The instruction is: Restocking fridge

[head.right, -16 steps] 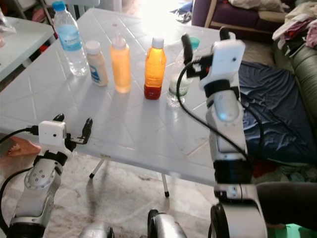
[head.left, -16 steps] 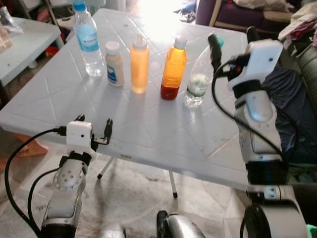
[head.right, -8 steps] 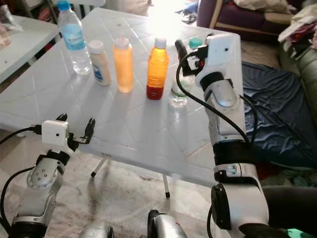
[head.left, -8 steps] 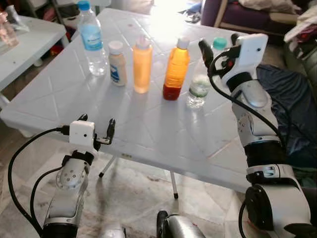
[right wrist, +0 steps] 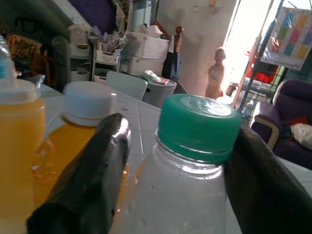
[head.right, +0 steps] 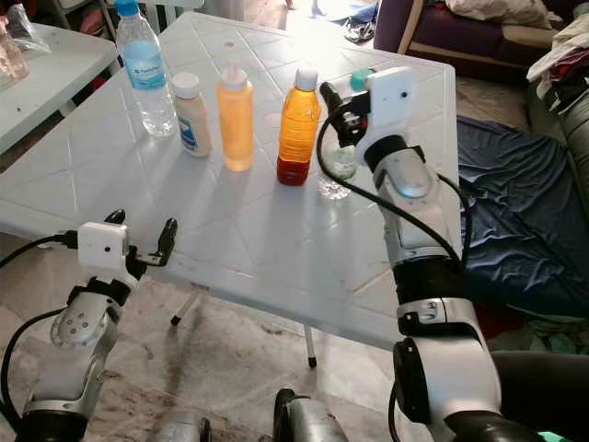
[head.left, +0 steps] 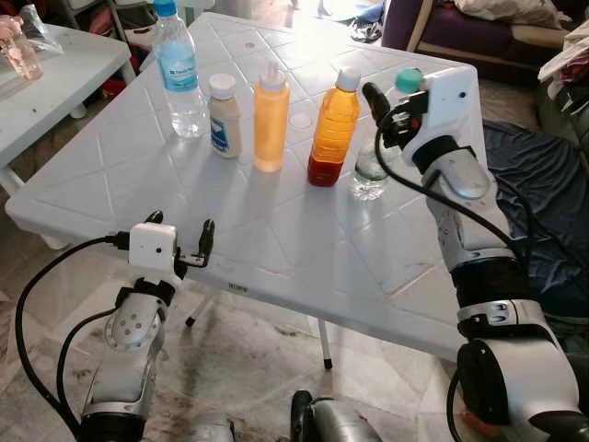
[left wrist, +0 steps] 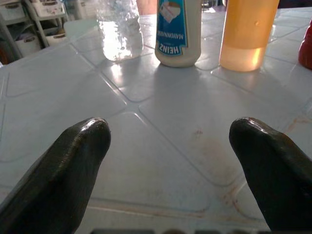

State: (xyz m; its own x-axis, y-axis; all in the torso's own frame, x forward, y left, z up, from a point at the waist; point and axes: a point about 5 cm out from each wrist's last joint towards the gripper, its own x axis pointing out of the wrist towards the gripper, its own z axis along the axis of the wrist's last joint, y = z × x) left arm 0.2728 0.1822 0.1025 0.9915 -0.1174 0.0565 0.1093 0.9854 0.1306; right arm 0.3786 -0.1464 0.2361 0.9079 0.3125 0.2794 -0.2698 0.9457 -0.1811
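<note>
Five bottles stand in a row on the white plastic table: a blue-capped water bottle, a mayonnaise bottle, a yellow squeeze bottle, an orange juice bottle and a clear bottle with a green cap. My right gripper is open and straddles the clear bottle's neck. In the right wrist view the green cap sits between the two fingers, with a small gap on one side. My left gripper hangs open at the table's front edge, pointing at the mayonnaise bottle.
A second white table stands at the far left. A dark blue cloth lies to the right of the table, with a purple sofa behind. The table's thin legs show below its front edge.
My right gripper has come down and to the left, from beside the green-capped bottle to around its neck. The left arm has stayed where it was. The camera has shifted slightly.
</note>
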